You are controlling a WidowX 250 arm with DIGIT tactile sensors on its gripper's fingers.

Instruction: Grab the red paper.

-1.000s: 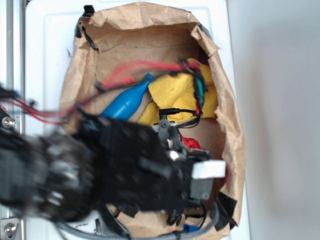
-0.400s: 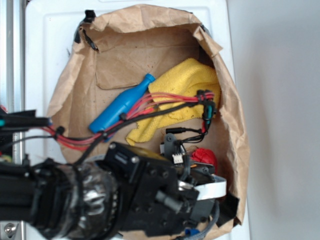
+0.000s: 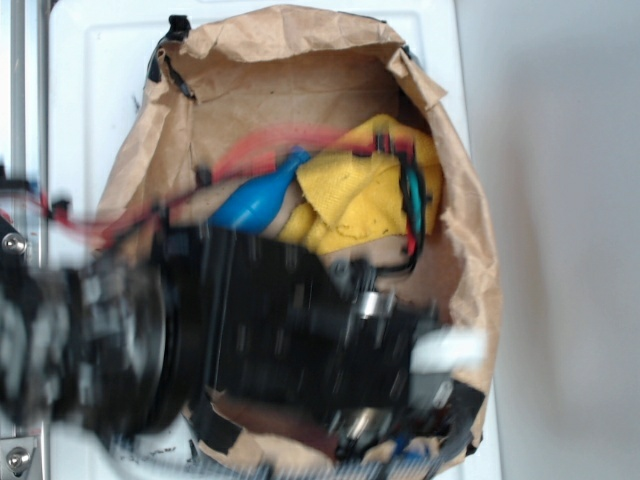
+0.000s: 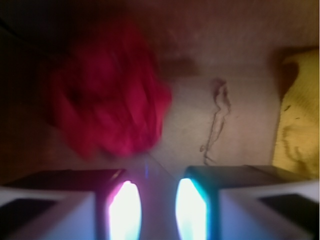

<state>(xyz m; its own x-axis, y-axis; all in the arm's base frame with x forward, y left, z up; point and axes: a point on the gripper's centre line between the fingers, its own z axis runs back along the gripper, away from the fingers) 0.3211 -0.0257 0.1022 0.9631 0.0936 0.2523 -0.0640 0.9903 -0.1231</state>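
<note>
Exterior: blurred arm (image 3: 250, 340) over near half of bag (image 3: 460, 230); bottle (image 3: 255, 200), cloth (image 3: 365, 195) far side. Paper hidden.

Wrist: paper (image 4: 112, 102) upper left, beyond gripper (image 4: 157, 205); fingers (image 4: 125, 210) narrowly apart, empty. Cloth right edge.

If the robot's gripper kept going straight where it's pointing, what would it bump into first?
Probably the brown paper floor, not the red paper. In the wrist view the gripper points at bare floor, with the red wad off to its left. The picture is blurry, so depth is uncertain.
</note>
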